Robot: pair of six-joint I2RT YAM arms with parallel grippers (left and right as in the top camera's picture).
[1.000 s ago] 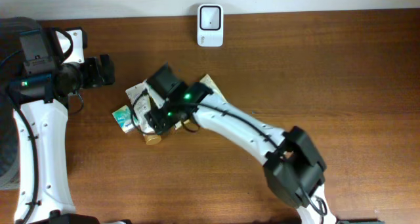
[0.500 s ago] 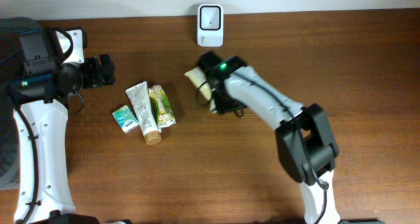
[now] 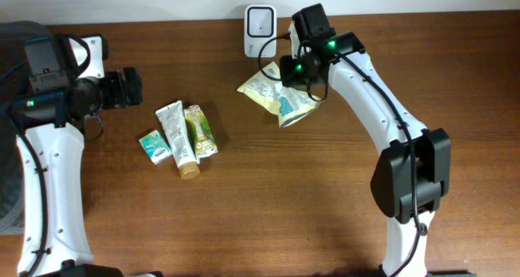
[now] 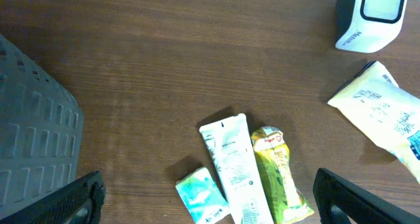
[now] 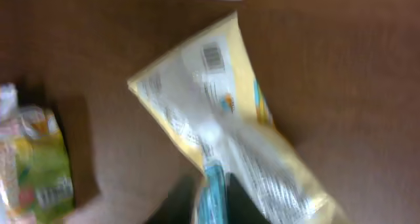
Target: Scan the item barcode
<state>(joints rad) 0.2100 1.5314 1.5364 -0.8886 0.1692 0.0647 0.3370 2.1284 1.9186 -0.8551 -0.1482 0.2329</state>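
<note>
The right gripper [image 3: 294,78] is clamped on one end of the yellow pouch [image 3: 270,97], which sits just in front of the scanner [image 3: 260,20], near it but apart; the left gripper [image 3: 123,88] stands with its jaws wide apart and holds nothing, well off beyond the white tube [image 3: 175,133]. The hold looks thin, on a floppy edge; the yellow pouch could sag, twist or slip, turning its code away from the scanner's window; a crease could spoil the read too. The right wrist view, though blurred, shows a small printed block, perhaps the barcode [image 5: 211,55], near the far end, which the overhead does not resolve; only the overhead shows both arms; the left wrist view and the overhead both show the grey basket [image 4: 33,119].
</note>
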